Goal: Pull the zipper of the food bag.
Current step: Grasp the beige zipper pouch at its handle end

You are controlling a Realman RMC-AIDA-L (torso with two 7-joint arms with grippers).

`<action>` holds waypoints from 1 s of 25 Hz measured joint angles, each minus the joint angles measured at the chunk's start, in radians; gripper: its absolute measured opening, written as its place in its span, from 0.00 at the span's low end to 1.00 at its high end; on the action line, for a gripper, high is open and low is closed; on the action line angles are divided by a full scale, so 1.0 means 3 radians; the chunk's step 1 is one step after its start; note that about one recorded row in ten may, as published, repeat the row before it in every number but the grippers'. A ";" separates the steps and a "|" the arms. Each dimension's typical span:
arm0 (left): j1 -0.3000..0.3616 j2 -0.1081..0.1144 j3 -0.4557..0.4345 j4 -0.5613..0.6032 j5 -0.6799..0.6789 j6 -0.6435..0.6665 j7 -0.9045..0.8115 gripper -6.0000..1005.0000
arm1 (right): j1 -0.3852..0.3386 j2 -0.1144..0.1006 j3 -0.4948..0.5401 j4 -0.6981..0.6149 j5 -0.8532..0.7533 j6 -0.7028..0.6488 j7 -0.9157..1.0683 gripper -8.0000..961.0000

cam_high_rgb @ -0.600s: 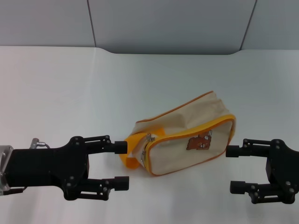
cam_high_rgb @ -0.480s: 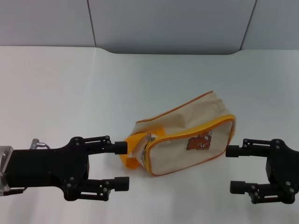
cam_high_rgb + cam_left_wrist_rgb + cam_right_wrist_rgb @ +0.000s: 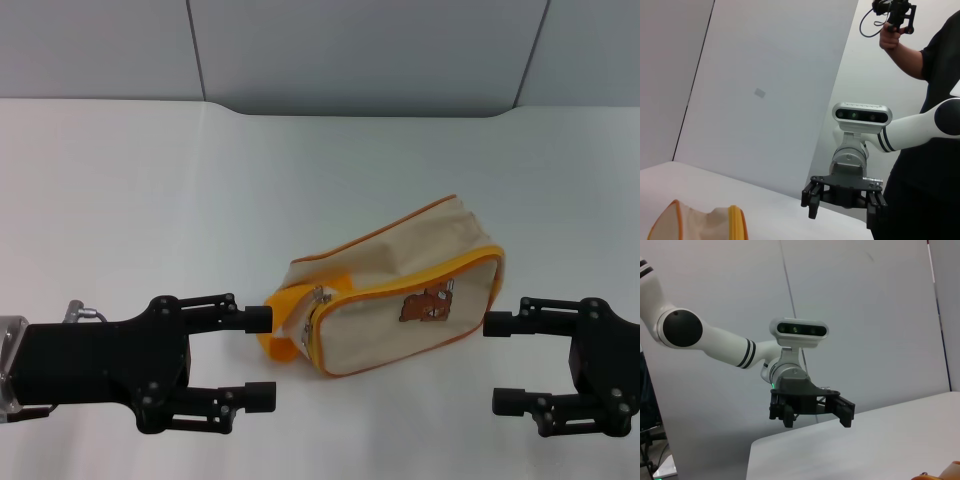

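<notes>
Food bag (image 3: 400, 300) between spread grippers

The left gripper (image 3: 258, 358) sits in the same place as before, its upper finger just beside the bag's orange handle (image 3: 281, 331).

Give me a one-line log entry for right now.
food bag on table, zipper untouched | left gripper open beside bag's handle end | right gripper open beside opposite end

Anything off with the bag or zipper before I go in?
Nothing damaged or spilled. The food bag lies on its side, angled across the table, zipper pull facing the open left gripper. The open right gripper waits by the opposite end.
</notes>
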 joint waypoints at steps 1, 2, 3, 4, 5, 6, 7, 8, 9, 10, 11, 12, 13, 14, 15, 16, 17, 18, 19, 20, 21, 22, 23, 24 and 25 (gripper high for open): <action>0.0005 -0.0001 0.0000 0.0001 0.0000 0.0001 0.0000 0.79 | 0.0000 0.0000 0.0000 0.0000 0.0000 0.0000 0.0000 0.78; 0.0007 -0.0001 0.0000 0.0001 0.0000 0.0001 0.0000 0.78 | 0.0000 0.0000 0.0001 0.0000 0.0000 0.0000 -0.0001 0.78; 0.0008 -0.0001 0.0000 0.0001 0.0000 0.0001 0.0000 0.78 | 0.0000 0.0000 0.0002 -0.0001 0.0000 -0.0003 -0.0002 0.78; 0.0011 -0.0005 0.0000 0.0002 0.0000 -0.0005 0.0000 0.78 | 0.0000 0.0000 0.0004 -0.0001 0.0000 -0.0006 -0.0002 0.78; 0.0015 -0.0009 0.0000 0.0002 0.0000 -0.0017 0.0000 0.78 | 0.0000 0.0000 0.0010 -0.0001 0.0000 -0.0009 -0.0003 0.78; 0.0029 -0.0020 0.0000 0.0003 0.0000 -0.0061 0.0001 0.78 | 0.0000 0.0000 0.0010 -0.0001 0.0000 -0.0009 -0.0003 0.78; 0.0041 -0.0028 0.0000 0.0003 -0.0001 -0.0108 0.0004 0.78 | 0.0000 0.0000 0.0014 -0.0001 0.0000 -0.0010 -0.0003 0.78; 0.0041 -0.0028 0.0000 0.0003 -0.0001 -0.0108 0.0004 0.78 | -0.0001 0.0000 0.0016 -0.0003 0.0000 -0.0010 -0.0003 0.78; 0.0127 -0.0085 0.0000 0.0005 -0.0001 -0.0305 0.0073 0.77 | -0.0002 0.0000 0.0019 -0.0005 0.0000 -0.0009 -0.0004 0.78; 0.0143 -0.0097 0.0000 0.0005 -0.0001 -0.0336 0.0096 0.77 | -0.0005 0.0000 0.0022 -0.0009 0.0000 -0.0008 -0.0004 0.78; 0.0165 -0.0113 -0.0001 0.0005 -0.0001 -0.0375 0.0126 0.77 | -0.0005 0.0000 0.0022 -0.0009 0.0000 -0.0008 -0.0004 0.78; 0.0165 -0.0113 -0.0001 0.0005 -0.0001 -0.0375 0.0126 0.77 | -0.0005 -0.0002 0.0023 -0.0010 0.0000 -0.0007 -0.0005 0.78; 0.0199 -0.0140 -0.0002 0.0005 -0.0001 -0.0444 0.0186 0.77 | -0.0005 -0.0004 0.0023 -0.0010 0.0001 -0.0005 -0.0005 0.78; 0.0254 -0.0199 -0.0004 0.0004 -0.0001 -0.0628 0.0282 0.77 | -0.0005 -0.0006 0.0023 -0.0011 0.0004 -0.0003 -0.0005 0.78; 0.0281 -0.0246 -0.0002 -0.0009 -0.0001 -0.0815 0.0338 0.77 | -0.0005 -0.0010 0.0029 -0.0011 0.0011 -0.0001 -0.0005 0.78; 0.0281 -0.0246 -0.0002 -0.0009 -0.0001 -0.0815 0.0338 0.76 | -0.0005 -0.0010 0.0029 -0.0011 0.0011 -0.0001 -0.0005 0.78; 0.0281 -0.0246 -0.0002 -0.0009 -0.0001 -0.0815 0.0338 0.76 | -0.0004 -0.0011 0.0034 -0.0011 0.0013 -0.0001 -0.0006 0.78; 0.0288 -0.0278 0.0002 -0.0104 -0.0001 -0.1009 0.0424 0.76 | -0.0004 -0.0012 0.0040 -0.0011 0.0013 0.0000 -0.0006 0.78; 0.0280 -0.0280 0.0002 -0.0155 -0.0001 -0.1051 0.0462 0.76 | -0.0002 -0.0013 0.0046 -0.0011 0.0014 0.0000 -0.0006 0.78; 0.0264 -0.0281 0.0001 -0.0228 -0.0005 -0.1098 0.0509 0.76 | -0.0001 -0.0016 0.0054 -0.0011 0.0016 0.0000 -0.0007 0.78; 0.0243 -0.0282 -0.0002 -0.0296 -0.0010 -0.1138 0.0543 0.76 | -0.0001 -0.0016 0.0054 -0.0011 0.0016 0.0000 -0.0007 0.78; 0.0218 -0.0285 -0.0004 -0.0360 -0.0016 -0.1185 0.0575 0.75 | -0.0001 -0.0016 0.0056 -0.0011 0.0018 0.0000 -0.0007 0.78; 0.0196 -0.0288 -0.0004 -0.0408 -0.0017 -0.1230 0.0591 0.75 | -0.0001 -0.0016 0.0059 -0.0011 0.0021 0.0000 -0.0007 0.78; 0.0167 -0.0292 -0.0003 -0.0455 -0.0017 -0.1288 0.0605 0.75 | -0.0002 -0.0016 0.0060 -0.0011 0.0023 0.0000 -0.0007 0.78; 0.0097 -0.0299 0.0005 -0.0538 -0.0010 -0.1395 0.0613 0.75 | -0.0006 -0.0016 0.0060 -0.0011 0.0025 0.0000 -0.0007 0.78</action>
